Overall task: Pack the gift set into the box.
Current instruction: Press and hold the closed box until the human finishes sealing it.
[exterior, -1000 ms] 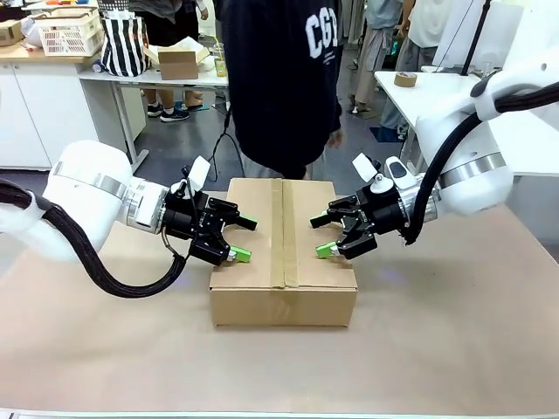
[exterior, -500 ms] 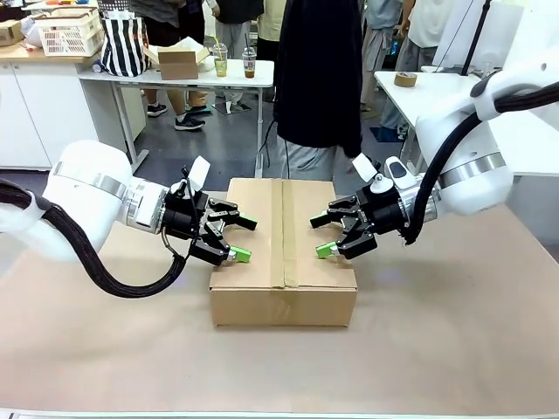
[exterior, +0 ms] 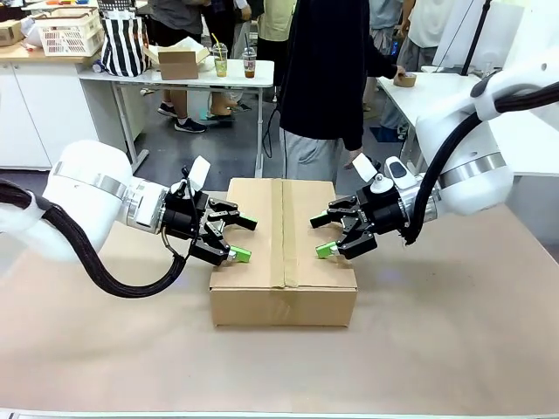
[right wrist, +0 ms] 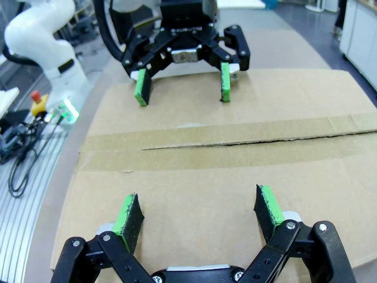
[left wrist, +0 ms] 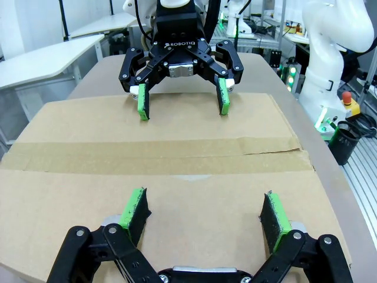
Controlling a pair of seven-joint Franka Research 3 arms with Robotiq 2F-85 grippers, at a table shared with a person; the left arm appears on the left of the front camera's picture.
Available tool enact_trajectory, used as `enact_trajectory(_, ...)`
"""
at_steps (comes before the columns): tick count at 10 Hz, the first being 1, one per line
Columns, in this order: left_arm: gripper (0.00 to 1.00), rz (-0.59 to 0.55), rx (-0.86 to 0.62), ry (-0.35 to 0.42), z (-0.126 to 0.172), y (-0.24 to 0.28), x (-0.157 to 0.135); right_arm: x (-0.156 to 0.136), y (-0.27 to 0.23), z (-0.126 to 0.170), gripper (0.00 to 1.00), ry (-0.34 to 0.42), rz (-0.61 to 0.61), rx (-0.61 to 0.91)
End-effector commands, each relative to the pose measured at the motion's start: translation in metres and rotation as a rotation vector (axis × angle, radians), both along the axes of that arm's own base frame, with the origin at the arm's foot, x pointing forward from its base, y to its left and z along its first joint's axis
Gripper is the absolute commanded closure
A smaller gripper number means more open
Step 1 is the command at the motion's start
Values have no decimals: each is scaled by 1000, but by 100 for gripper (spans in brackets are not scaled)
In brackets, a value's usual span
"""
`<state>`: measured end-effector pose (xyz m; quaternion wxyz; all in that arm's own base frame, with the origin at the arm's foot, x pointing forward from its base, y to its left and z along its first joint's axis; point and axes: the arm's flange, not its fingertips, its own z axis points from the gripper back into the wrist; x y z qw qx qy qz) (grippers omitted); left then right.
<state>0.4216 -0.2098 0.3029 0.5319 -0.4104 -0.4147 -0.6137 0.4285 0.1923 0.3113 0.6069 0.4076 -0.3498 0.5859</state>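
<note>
The person (exterior: pixel 327 78) beyond the table (exterior: pixel 454 332) is being seen farther right than 0.5 s ago; both arms are being kept unmoved. The left gripper (exterior: pixel 245 238) and right gripper (exterior: pixel 320 236) are being held with fingers spread, empty, over the box (exterior: pixel 282 262), which is taped closed at mid-table. "ROBOTIQ" is being read on the right gripper.

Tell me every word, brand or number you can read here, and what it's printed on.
"ROBOTIQ": white letters on the black body of the right gripper, seen from the left wrist.
The same spot on the left gripper, seen from the right wrist: too blurred to read.
The box: plain brown cardboard and tape, with no print that I can see.
The cups in the background: too small to read.
</note>
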Motion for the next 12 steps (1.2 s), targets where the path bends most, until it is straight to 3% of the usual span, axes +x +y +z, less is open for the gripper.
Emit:
enact_trajectory(1, 0, 1, 3, 4, -2, 0, -1, -1, -1, -3, 0, 5, -6, -1)
enact_trajectory(12, 0, 1, 3, 4, -2, 0, -1, -1, -1, -3, 0, 5, -6, -1)
